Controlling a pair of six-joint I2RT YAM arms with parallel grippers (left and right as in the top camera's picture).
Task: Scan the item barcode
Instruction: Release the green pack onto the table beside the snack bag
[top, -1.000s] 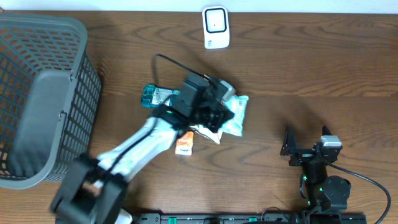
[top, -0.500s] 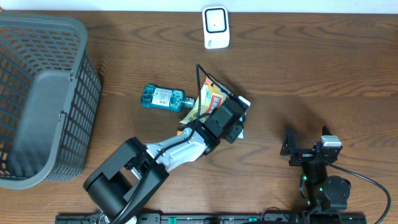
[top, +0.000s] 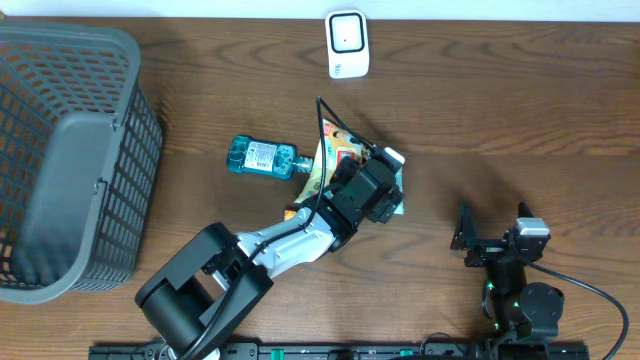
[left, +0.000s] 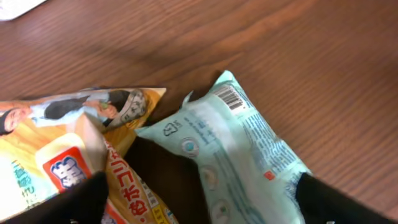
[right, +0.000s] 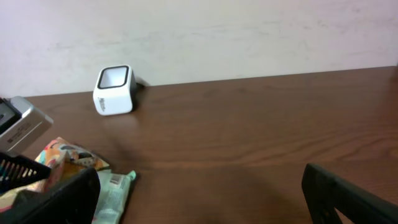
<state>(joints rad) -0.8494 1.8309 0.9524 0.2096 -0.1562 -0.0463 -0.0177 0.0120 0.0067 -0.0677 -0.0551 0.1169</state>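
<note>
I'm working over a dark brown wood-grain table (top: 520, 110). The right wrist camera shows a plain pale wall (right: 249, 25) rising behind its far edge.

My left gripper (left: 199, 186) has its fingers spread wide, one in each lower corner of the wrist view, and they clamp nothing. The pale green packet (left: 236, 149) lies flat on the wood in the gap between them, nearer one finger (left: 348, 202) than the other. Its long axis runs away from the fingertips, slanted a little across the gap. The barcode (left: 229, 96) sits at the far end, face up. A yellow snack bag (left: 62, 149) lies by the opposite finger, its corner touching the packet's near side. From overhead the gripper covers most of the packet.

The white scanner (top: 347, 45) stands well beyond the left fingertips, near the table's far edge. A teal bottle (top: 262, 157) lies just beyond the snack bag. A grey mesh basket (top: 120, 60) sits well off to that side.

My right gripper (right: 200, 177) is parked well apart from the packet. Its fingers are also spread wide, with only bare wood between them.
</note>
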